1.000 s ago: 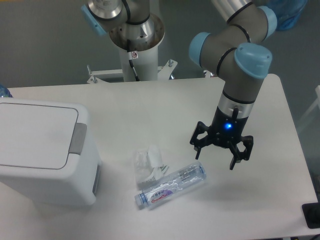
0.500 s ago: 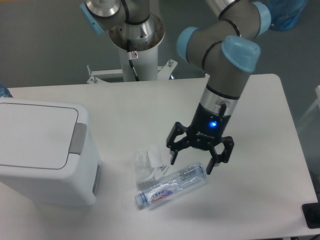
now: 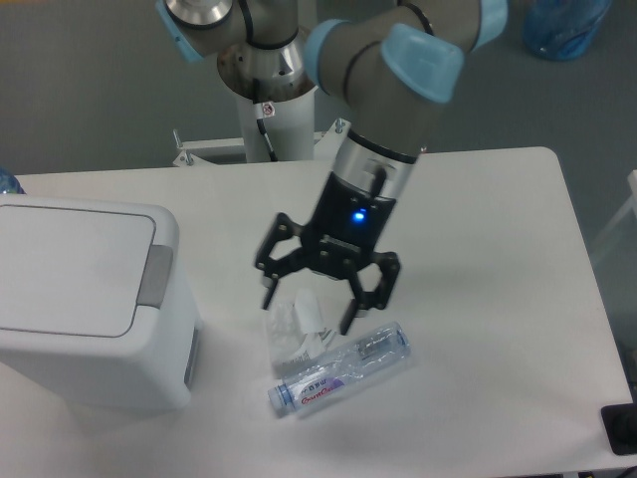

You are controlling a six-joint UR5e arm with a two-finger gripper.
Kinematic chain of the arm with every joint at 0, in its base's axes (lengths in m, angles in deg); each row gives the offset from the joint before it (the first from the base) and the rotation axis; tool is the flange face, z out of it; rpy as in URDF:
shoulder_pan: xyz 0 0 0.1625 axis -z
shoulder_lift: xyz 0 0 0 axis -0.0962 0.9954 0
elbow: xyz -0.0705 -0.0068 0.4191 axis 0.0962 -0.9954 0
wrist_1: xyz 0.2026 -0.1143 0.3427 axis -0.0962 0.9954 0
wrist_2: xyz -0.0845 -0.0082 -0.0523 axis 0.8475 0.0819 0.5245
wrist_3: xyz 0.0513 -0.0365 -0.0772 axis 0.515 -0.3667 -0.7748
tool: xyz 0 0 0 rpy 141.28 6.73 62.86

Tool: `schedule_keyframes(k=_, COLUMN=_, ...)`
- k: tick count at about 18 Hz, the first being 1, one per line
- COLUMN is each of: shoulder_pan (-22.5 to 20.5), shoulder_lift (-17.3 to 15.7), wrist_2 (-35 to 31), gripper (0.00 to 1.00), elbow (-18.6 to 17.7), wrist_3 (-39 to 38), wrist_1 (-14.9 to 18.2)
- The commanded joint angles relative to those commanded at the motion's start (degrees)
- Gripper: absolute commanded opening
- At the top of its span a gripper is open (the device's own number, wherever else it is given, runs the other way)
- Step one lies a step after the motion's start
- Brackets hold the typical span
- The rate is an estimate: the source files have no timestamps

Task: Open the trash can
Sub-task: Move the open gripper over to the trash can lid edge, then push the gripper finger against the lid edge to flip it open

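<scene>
Camera view, change: the gripper (image 3: 309, 302) has swept leftward across the table (image 3: 498, 299) from its earlier place on the right, and now hangs over the crumpled wrapper (image 3: 294, 329), beside the clear bottle (image 3: 340, 369).
Gripper: fingers spread wide, holding nothing.
Trash can (image 3: 85, 304): at the left edge, lid flat and shut, grey push tab (image 3: 153, 276) untouched.
Meaning: judged an approach toward the tab; opening not yet begun.

Large white boxy trash can (image 3: 85, 304) at the table's left edge, upright, flat lid shut, grey tab rightward.
</scene>
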Motion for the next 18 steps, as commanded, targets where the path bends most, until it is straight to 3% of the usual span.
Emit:
schedule_keyframes(k=12, shoulder_pan=5.0, shoulder_lift=-0.3, wrist_2=-0.4, gripper=1.00, elbow=-2.3, wrist_3=-1.0, wrist_1=-0.2)
schedule_keyframes(k=18, shoulder_pan=5.1, shoulder_lift=-0.7, wrist_2=-0.3, gripper=1.00, elbow=-3.8, wrist_3=-0.4, wrist_1=-0.9)
